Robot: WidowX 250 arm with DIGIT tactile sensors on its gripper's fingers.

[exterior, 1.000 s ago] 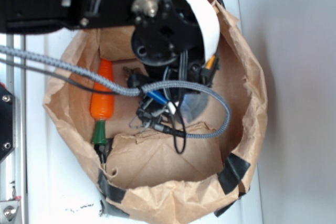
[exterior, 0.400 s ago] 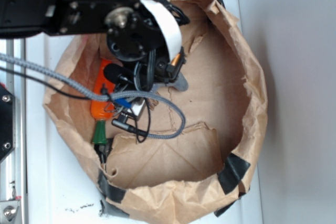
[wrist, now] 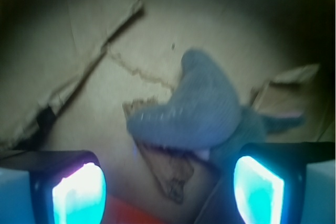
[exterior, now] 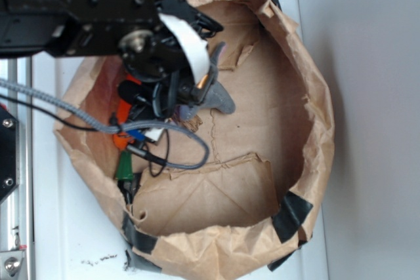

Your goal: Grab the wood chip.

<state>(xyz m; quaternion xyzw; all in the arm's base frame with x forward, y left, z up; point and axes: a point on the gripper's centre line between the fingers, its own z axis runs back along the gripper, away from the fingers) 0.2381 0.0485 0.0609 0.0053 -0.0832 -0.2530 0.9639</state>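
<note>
Two lit fingers frame your wrist view, so your hand (wrist: 168,192) is spread wide and has hold of nothing. Between them, low in that view, lies the wood chip (wrist: 167,170), a flat brown splintery piece on the floor of the paper bag (exterior: 315,96). The grey plush shark (wrist: 197,111) lies across its upper part and covers it there; only the lower pointed end and a jagged upper corner show. A strip of orange at the bottom edge between the fingers is the toy carrot (wrist: 126,214), just beside the chip.

From the exterior view you see the arm (exterior: 85,11) reaching over the bag's left rim, with its cables (exterior: 170,136) hanging down over the carrot (exterior: 120,141), of which only an orange patch and the green end show. The shark (exterior: 220,100) peeks out right of the hand. The chip itself is hidden under the arm there. The bag stands on the white worktop (exterior: 72,240).
</note>
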